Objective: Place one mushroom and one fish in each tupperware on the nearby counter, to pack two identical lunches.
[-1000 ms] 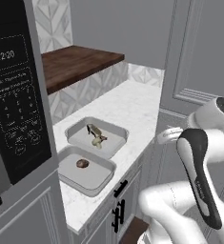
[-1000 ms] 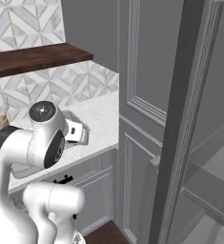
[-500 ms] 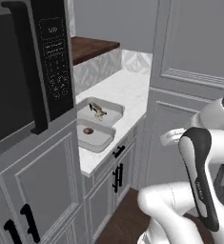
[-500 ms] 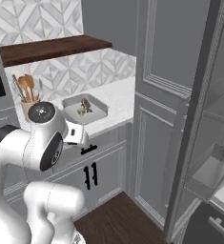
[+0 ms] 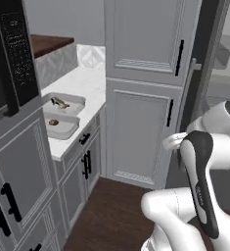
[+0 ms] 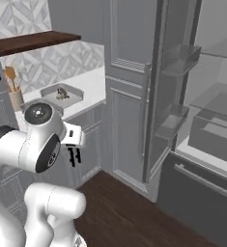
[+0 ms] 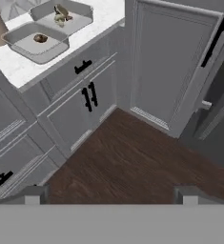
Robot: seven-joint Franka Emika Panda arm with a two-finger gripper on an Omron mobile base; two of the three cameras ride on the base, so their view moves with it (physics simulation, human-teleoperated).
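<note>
While the gripper [image 6: 74, 155] is hanging with its jaws spread wide and nothing between them, it is pointing down over the dark wooden floor [image 7: 132, 157], well away from the tabletop [image 5: 89, 83]. Beyond the floor, grey cabinets [image 7: 80, 102] with black handles are standing under the white marble top. On that top two tupperware tubs are sitting side by side, close together near the front edge. The nearer tub [image 5: 70, 131] is holding a small brown item [image 5: 53, 122], too small to name with confidence. The farther tub [image 5: 76, 100] is carrying a darker, longer item and a paler one lying together [image 5: 60, 103]. Farther back, a brown wooden shelf [image 5: 48, 43] is running above the patterned wall.
</note>
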